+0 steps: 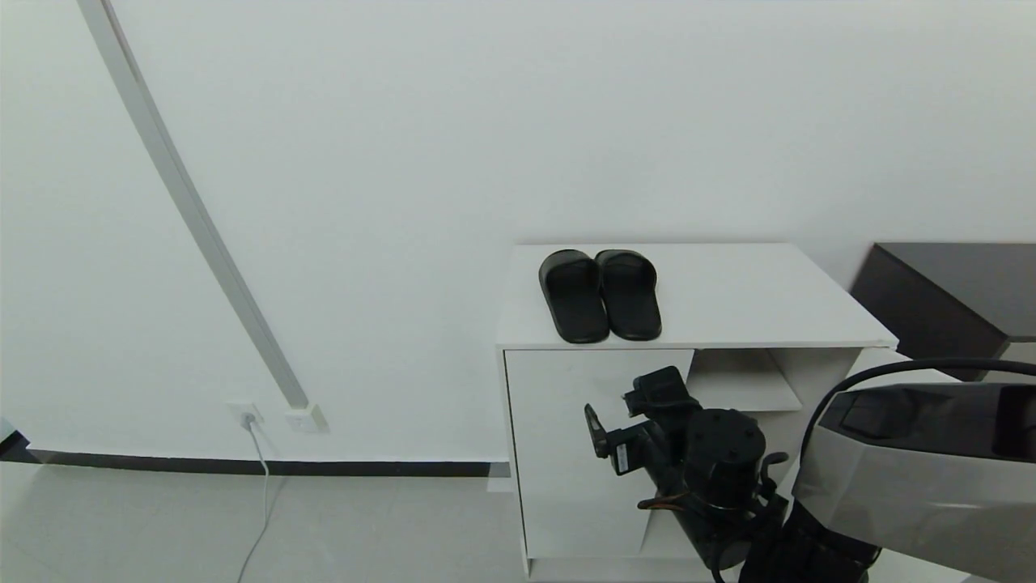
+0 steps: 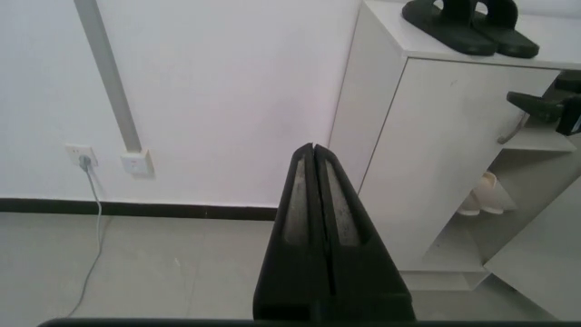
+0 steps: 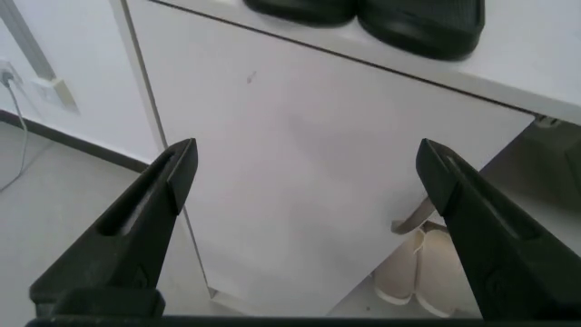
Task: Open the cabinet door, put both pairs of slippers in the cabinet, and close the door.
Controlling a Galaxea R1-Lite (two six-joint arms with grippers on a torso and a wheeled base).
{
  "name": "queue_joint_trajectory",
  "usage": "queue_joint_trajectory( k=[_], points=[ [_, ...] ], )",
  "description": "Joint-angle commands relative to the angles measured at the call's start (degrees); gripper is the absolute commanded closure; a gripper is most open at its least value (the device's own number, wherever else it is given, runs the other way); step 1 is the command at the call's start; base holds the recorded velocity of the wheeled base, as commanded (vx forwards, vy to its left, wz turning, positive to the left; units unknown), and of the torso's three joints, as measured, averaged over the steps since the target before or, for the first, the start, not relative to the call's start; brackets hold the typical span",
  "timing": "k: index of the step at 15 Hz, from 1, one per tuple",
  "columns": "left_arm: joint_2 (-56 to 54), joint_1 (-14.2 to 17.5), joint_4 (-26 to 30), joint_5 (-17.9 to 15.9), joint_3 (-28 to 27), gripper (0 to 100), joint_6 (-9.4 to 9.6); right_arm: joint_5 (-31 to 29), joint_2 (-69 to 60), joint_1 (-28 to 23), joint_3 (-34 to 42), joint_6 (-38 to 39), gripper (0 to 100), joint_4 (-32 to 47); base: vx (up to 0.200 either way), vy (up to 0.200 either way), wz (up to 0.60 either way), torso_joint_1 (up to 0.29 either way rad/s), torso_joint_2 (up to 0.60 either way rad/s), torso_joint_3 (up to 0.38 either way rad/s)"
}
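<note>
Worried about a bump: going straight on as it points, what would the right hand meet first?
Most likely the cabinet's closed white front panel, which the open right hand faces, below the black slippers on top. How far off the panel lies is unclear.

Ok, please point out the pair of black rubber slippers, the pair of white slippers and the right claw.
Pair of black rubber slippers [image 1: 576,312], head view, footbed of one slipper.
Pair of white slippers [image 3: 399,272], right wrist view, top of one slipper.
Right claw [image 3: 306,154], right wrist view, midway between its fingertips.
</note>
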Motion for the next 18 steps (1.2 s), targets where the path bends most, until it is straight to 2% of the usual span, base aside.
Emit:
queue_joint_trajectory(
  k=[1, 5, 7, 8, 9, 10, 11, 12, 15, 18],
  points=[
    [0.0, 0.1, 0.0, 0.0, 0.0, 100, 0.04, -0.1, 1.2, -0.1, -0.2, -0.2, 0, -0.3, 0.0, 0.0, 0.0, 0.051, -0.09, -0.061],
    [0.0, 0.1, 0.0, 0.0, 0.0, 100, -0.04, -1.3, 1.4, -2.9, -6.7, -6.6, 0, 0.9, 0.0, 0.0, 0.0, 0.008, -0.01, -0.007],
    [0.0, 0.1, 0.0, 0.0, 0.0, 100, 0.04, -1.3, -1.2, -3.4, -9.7, -7.8, 0, 4.8, 0.0, 0.0, 0.0, 0.0, 0.0, 0.0],
    [0.0, 0.1, 0.0, 0.0, 0.0, 100, 0.04, -1.3, -5.1, -3.4, -11.5, -5.9, 0, 14.5, 0.0, 0.0, 0.0, 0.0, 0.0, 0.0],
    [0.0, 0.1, 0.0, 0.0, 0.0, 100, 0.04, -1.3, -7.4, -2.9, -14.8, -0.6, 0, 23.0, 0.0, 0.0, 0.0, 0.0, 0.0, 0.0],
    [0.0, 0.1, 0.0, 0.0, 0.0, 100, 0.04, -1.3, -8.2, -2.7, -16.6, 1.5, 0, 26.5, 0.0, 0.0, 0.0, 0.0, 0.0, 0.0],
    [0.1, 0.0, 0.0, 0.0, 0.0, 100, 0.04, -1.4, -11.1, -2.6, -21.4, 5.5, 0, 37.8, 0.0, 0.0, 0.0, 0.0, 0.0, 0.0],
    [0.0, 0.1, 0.0, 0.0, 0.0, 100, 0.04, -1.7, -12.4, -2.6, -24.9, 6.9, 0, 43.8, 0.0, 0.0, 0.0, 0.0, 0.0, 0.0],
    [0.0, 0.1, 0.0, 0.0, 0.0, 100, 0.04, -1.8, -11.4, -2.8, -31.8, 7.1, 0, 46.1, 0.0, 0.0, 0.0, 0.0, 0.0, 0.0],
    [0.0, 0.1, 0.0, 0.0, 0.0, 100, 0.13, -1.8, -8.9, -3.4, -32.6, 7.1, 0, 45.8, 0.0, 0.0, 0.0, 0.0, 0.0, 0.0]
  ],
)
